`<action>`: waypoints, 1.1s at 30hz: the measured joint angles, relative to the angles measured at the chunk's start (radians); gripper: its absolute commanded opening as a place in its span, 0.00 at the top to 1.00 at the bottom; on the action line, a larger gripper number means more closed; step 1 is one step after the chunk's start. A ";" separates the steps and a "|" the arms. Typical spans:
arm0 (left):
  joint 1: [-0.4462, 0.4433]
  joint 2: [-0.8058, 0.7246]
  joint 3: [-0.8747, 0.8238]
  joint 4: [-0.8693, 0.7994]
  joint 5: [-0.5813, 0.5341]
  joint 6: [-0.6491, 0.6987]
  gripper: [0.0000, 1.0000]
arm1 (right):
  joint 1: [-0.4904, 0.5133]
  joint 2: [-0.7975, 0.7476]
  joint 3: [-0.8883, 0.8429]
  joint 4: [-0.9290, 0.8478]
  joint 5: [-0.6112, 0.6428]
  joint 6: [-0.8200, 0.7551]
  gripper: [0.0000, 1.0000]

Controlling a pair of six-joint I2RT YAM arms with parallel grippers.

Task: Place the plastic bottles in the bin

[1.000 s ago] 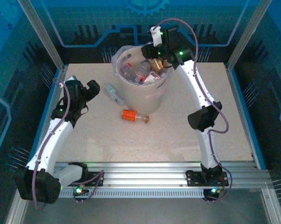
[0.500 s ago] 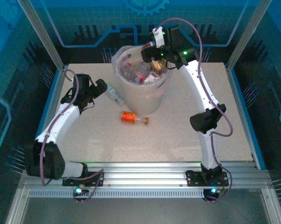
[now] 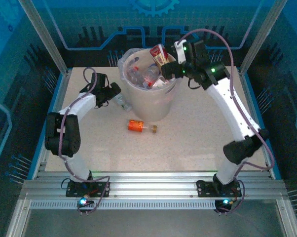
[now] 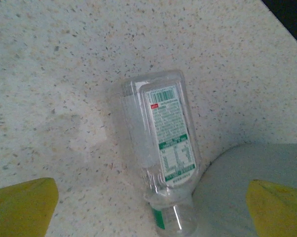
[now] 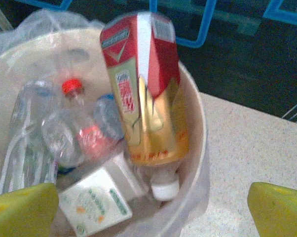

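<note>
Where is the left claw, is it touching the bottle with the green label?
Apart. The left wrist view shows the left gripper's yellow fingers out at either side of the bottle, open, with a plain gap on each side.

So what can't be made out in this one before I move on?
The green-label bottle: cap end cut off by the bottom edge, left wrist view.
The bin: its lower contents hidden under the heaped bottles, right wrist view.
The red-gold bottle: label print blurred, right wrist view; resting or falling, unclear.
The orange-label bottle: label too small to read, top view.
</note>
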 measured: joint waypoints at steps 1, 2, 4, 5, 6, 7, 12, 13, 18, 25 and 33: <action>0.000 0.021 0.012 0.001 0.002 -0.007 0.01 | 0.014 -0.038 -0.058 0.014 0.010 0.003 0.00; 0.000 0.043 0.025 0.003 0.005 -0.013 0.01 | 0.032 -0.084 -0.124 0.031 0.027 0.004 0.00; 0.000 0.080 0.048 0.005 0.011 -0.018 0.01 | 0.068 -0.159 -0.231 0.058 0.052 0.006 0.00; 0.000 0.097 0.058 0.009 0.013 -0.022 0.01 | 0.087 -0.197 -0.280 0.071 0.065 0.007 0.00; 0.000 0.115 0.070 0.011 0.014 -0.029 0.01 | 0.103 -0.234 -0.328 0.085 0.079 0.008 0.00; 0.000 0.128 0.079 0.011 0.015 -0.035 0.01 | 0.117 -0.268 -0.370 0.097 0.091 0.011 0.00; 0.000 0.205 0.141 0.010 0.021 -0.042 0.01 | 0.175 -0.400 -0.526 0.141 0.161 0.018 0.00; 0.000 0.219 0.154 0.010 0.023 -0.042 0.01 | 0.184 -0.418 -0.546 0.144 0.172 0.020 0.00; 0.000 0.282 0.219 0.000 0.023 -0.060 0.02 | 0.206 -0.490 -0.628 0.162 0.205 0.045 0.00; 0.000 0.342 0.270 -0.029 0.021 -0.068 0.11 | 0.210 -0.532 -0.670 0.169 0.246 0.079 0.00; 0.000 0.352 0.268 -0.049 0.008 -0.085 0.33 | 0.210 -0.532 -0.673 0.176 0.262 0.090 0.00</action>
